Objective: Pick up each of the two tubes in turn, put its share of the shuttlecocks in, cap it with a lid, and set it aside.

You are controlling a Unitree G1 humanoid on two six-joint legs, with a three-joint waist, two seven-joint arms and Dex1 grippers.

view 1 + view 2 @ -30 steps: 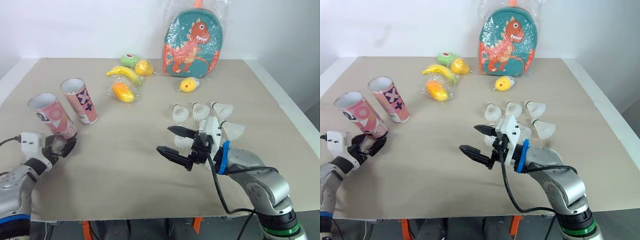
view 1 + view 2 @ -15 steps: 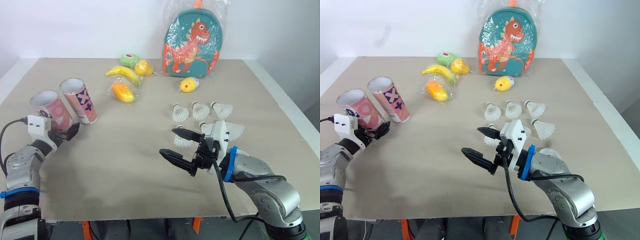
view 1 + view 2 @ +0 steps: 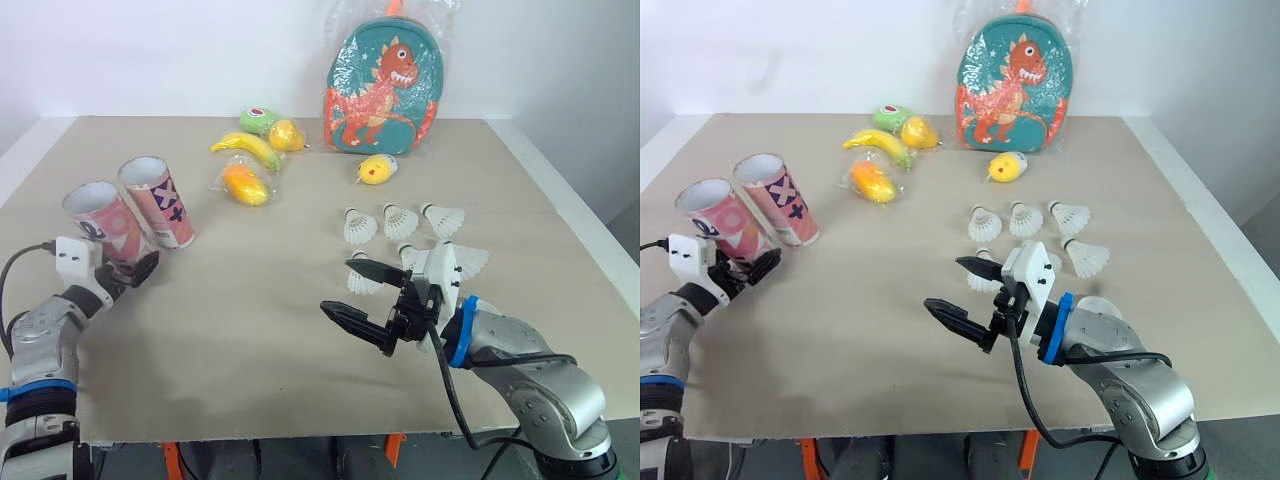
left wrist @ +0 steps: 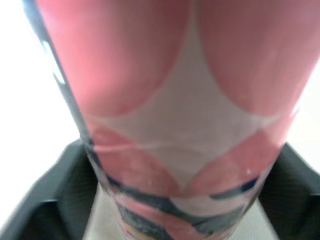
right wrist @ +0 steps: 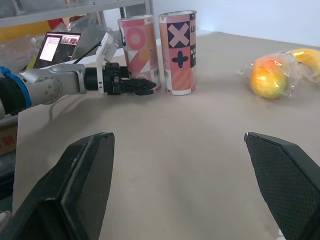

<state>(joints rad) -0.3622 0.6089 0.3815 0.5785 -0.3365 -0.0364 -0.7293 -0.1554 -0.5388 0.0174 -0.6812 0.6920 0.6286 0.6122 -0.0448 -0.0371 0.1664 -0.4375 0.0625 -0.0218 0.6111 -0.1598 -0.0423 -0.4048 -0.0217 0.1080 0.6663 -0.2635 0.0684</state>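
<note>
Pink tube (image 3: pixel 105 225): is standing open-mouthed on the tabletop (image 3: pixel 250 320), well apart from the dinosaur backpack (image 3: pixel 385 85), off to its left and nearer the robot.
Cross-patterned tube (image 3: pixel 158 200): is standing just beside the pink tube, on the backpack's side.
Left pincer (image 3: pixel 140 270): is starting to close around the pink tube low on its wall, a finger at each side.
Step in hand: is looking like the grasp of the first tube.
Doing it well: lifting straight up and slowly is probably best, since the low grip will leave the top free to swing into its neighbour.
Right pincer (image 3: pixel 342 287): is hanging released and empty, nearer the robot than the backpack.
Shuttlecocks (image 3: pixel 400 222): are lying clustered between the backpack and the right pincer.
</note>
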